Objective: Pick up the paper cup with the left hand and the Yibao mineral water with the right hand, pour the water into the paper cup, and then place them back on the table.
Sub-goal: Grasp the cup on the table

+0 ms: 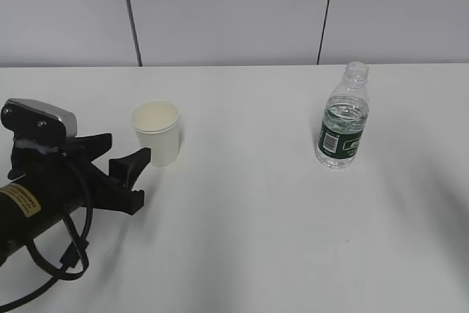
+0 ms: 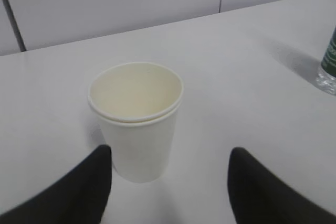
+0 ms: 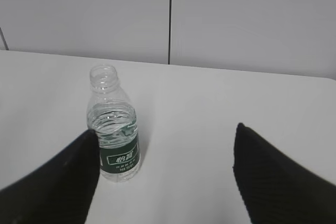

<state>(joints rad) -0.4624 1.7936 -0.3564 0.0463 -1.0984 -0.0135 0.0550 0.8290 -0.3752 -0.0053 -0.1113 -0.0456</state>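
Observation:
The paper cup [image 1: 156,133] stands upright on the white table [image 1: 249,240], left of centre; it looks like two nested cups in the left wrist view [image 2: 136,120]. My left gripper [image 1: 126,170] is open just in front and left of the cup, not touching it; in the left wrist view [image 2: 170,182] the cup sits ahead, nearer the left finger. The Yibao mineral water [image 1: 344,117] stands upright and capless at the right. My right gripper [image 3: 165,169] is open, with the bottle [image 3: 113,124] ahead by its left finger. The right arm is out of the exterior view.
A grey panelled wall [image 1: 234,12] runs behind the table's far edge. The left arm's cables [image 1: 69,254] loop over the table at the lower left. The bottle's base shows at the right edge of the left wrist view [image 2: 328,64].

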